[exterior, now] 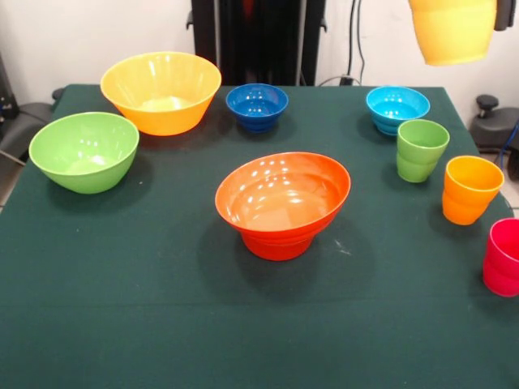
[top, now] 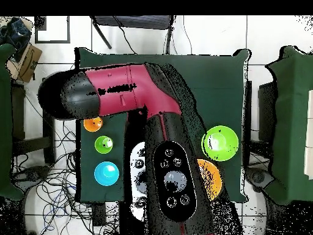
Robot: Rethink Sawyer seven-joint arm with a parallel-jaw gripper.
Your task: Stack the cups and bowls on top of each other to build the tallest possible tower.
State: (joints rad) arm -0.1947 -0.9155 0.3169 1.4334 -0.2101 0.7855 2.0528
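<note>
- Up at the right top corner of the front view, the yellow cup hangs well above the table, a dark bit of the gripper showing beside its rim; I take it the fingers are pinching the cup, since nothing else holds it up.
- The tower sits mid-table: the wide orange bowl resting on a smaller orange one.
- To do this step well, I'd bring the cup across until it is centred over the bowl's hollow, then lower it straight.
- Keep it level; a tilted cup on that glossy curve could slide to one side.
- Let go only once it rests on the bottom.
- The green cup, orange-yellow cup and pink-red cup stand at the right, apart from the tower, waiting.
- From overhead the arm hides the middle.
</note>
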